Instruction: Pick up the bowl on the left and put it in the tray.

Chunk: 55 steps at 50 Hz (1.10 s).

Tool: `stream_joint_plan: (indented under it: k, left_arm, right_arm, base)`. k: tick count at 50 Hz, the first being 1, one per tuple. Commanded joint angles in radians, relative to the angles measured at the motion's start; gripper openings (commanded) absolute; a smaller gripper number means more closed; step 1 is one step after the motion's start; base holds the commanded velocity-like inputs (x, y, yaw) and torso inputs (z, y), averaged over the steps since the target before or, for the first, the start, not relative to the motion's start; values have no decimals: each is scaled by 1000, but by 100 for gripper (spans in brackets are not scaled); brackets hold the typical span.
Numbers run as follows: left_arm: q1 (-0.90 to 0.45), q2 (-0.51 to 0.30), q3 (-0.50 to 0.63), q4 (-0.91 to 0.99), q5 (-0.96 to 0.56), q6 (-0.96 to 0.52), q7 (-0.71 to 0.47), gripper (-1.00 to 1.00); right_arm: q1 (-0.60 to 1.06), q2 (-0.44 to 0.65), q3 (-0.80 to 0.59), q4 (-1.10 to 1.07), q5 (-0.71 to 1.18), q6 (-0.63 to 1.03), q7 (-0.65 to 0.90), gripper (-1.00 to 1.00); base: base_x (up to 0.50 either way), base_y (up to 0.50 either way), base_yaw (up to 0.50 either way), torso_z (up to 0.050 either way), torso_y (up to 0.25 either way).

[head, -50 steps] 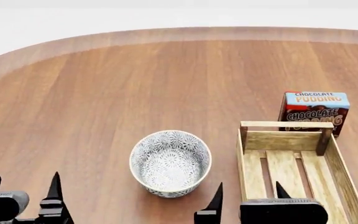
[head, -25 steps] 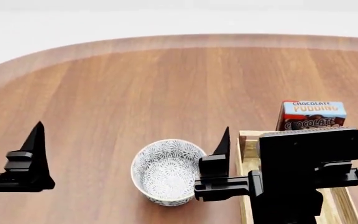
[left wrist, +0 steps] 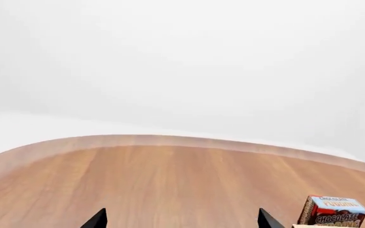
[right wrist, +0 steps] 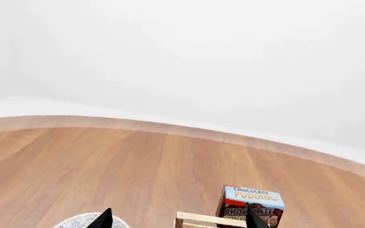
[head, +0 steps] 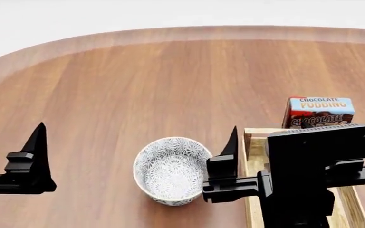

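Note:
The bowl [head: 171, 170], white with a dense grey floral pattern, stands upright on the wooden table, left of the tray. The tray [head: 254, 142], a light-wood crate, is mostly hidden behind my right arm. My right gripper [head: 266, 130] hovers open over the tray's near-left part. Its left finger [head: 228, 152] hangs just right of the bowl's rim, and its other finger is hidden. The right wrist view has the bowl's rim [right wrist: 84, 222] and the tray's end wall [right wrist: 201, 220] at its lower edge. My left gripper [head: 10, 128] is open and empty, well left of the bowl.
A chocolate pudding box [head: 319, 111] stands upright just behind the tray's far end, also seen in both wrist views [right wrist: 249, 204] [left wrist: 333, 211]. The round wooden table [head: 169, 80] stretches far behind the bowl, its curved edge at the back and left.
Both arms have risen and come forward from the lower edge of the head view. The right arm now covers most of the tray. The bowl stays in place.

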Motion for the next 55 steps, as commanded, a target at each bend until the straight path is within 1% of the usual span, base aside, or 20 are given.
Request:
stream_joint_plan:
  k: [1, 10, 16, 21, 34, 41, 42, 46, 47, 52, 53, 55]
  left_arm:
    - [30, -16, 28, 5, 40, 51, 15, 100]
    - [34, -21, 35, 4, 46, 63, 13, 100]
    - [38, -23, 37, -2, 48, 71, 14, 100]
    - [40, -26, 41, -6, 52, 78, 15, 100]
    - [45, -30, 38, -13, 50, 88, 9, 100]
    - [51, -26, 32, -18, 47, 96, 4, 100]
    - [54, -26, 33, -18, 49, 96, 2, 100]
    - [61, -31, 43, -25, 56, 92, -2, 100]
    - [65, -31, 40, -31, 53, 94, 1, 100]
    - [71, -34, 34, -37, 53, 100, 0, 100]
    - [75, -35, 35, -40, 58, 106, 2, 100]
    - [81, -36, 39, -45, 66, 117, 4, 100]
  right_arm:
    - [-27, 9, 0, 3, 4, -45, -8, 100]
    - [-34, 15, -8, 8, 1, -60, -5, 100]
    - [-43, 29, -34, 24, -12, -106, -10, 100]
    - [-48, 58, -82, 57, -55, -184, -7, 100]
    - [-37, 65, -86, 78, -24, -181, -40, 100]
    - [7, 62, -87, 107, 3, -162, -68, 100]
    - [18, 72, -108, 121, -13, -184, -70, 100]
    - [71, 72, -128, 179, -13, -181, -86, 100]
    - [97, 95, -170, 202, -24, -203, -115, 100]
    - [172, 145, -280, 262, -65, -263, -178, 100]
    - [206, 172, -341, 292, -87, -293, -218, 100]
    - [244, 195, -411, 339, -114, -341, -266, 100]
  base:
    - [0, 0, 0, 3, -250]
    - [0, 0, 0, 3, -250]
    - [0, 0, 0, 3, -250]
    - [0, 0, 0, 2, -250]
    - [0, 0, 0, 3, -250]
    - [0, 0, 0, 2, -250]
    - [0, 0, 0, 3, -250]
    - [0, 0, 0, 1, -55]
    - [0, 0, 0, 0, 0]
    - [0, 0, 0, 0, 0]
    - [0, 0, 0, 0, 0]
    - [0, 0, 0, 0, 0]
